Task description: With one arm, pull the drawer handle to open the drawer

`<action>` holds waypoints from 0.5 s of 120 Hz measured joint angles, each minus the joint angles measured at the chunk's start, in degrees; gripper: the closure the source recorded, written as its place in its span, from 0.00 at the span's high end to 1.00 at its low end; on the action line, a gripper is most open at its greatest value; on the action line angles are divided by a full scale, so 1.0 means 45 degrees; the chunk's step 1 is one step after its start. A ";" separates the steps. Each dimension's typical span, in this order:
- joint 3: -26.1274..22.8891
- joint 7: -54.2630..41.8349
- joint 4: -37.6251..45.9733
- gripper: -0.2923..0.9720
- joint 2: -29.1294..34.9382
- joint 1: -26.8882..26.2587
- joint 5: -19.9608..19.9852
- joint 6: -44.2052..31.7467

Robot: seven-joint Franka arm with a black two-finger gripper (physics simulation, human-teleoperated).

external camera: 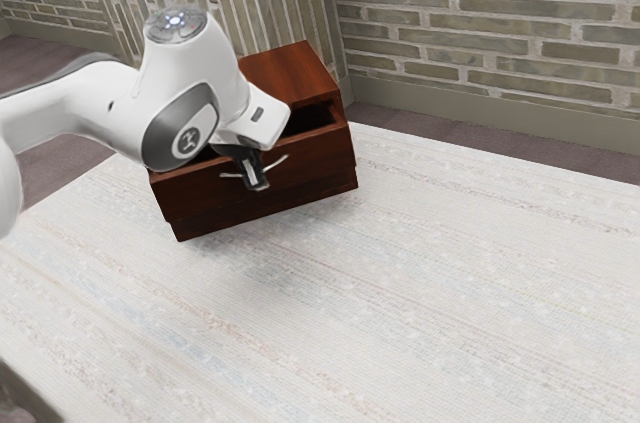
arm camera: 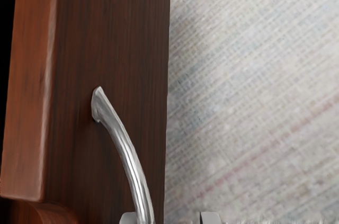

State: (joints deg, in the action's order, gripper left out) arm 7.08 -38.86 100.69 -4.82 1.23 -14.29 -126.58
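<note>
A dark red-brown wooden cabinet (external camera: 290,68) stands on the table, turned at an angle. Its drawer front (external camera: 305,155) stands out a little from the body, with a dark gap (external camera: 312,119) showing behind its top edge. A curved silver handle (external camera: 281,158) crosses the drawer front. My black gripper (external camera: 256,179) hangs over the handle's middle. In the wrist view the handle (arm camera: 124,150) runs down between my fingertips (arm camera: 128,217), close to one of them and well apart from the other. The gripper (arm camera: 168,217) is open around the handle.
The table (external camera: 430,273) has a pale woven surface that stretches wide toward the exterior view's right and front. A brick wall (external camera: 500,13) runs behind it. My white arm (external camera: 120,113) covers the cabinet's side toward the exterior view's left.
</note>
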 joint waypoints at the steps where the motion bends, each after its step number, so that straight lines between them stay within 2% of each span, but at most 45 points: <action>1: 0.0000 0.0002 0.0045 0.27 0.0037 -0.0020 -0.0001 0.0000; 38: -0.0102 0.0016 0.1627 0.24 0.1426 -0.0519 0.0024 0.0008; 60: -0.0199 -0.0013 0.2197 0.23 0.2058 -0.0321 0.0072 0.0027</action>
State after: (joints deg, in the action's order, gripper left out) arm 6.18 -38.92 110.58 4.44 -0.22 -13.96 -126.46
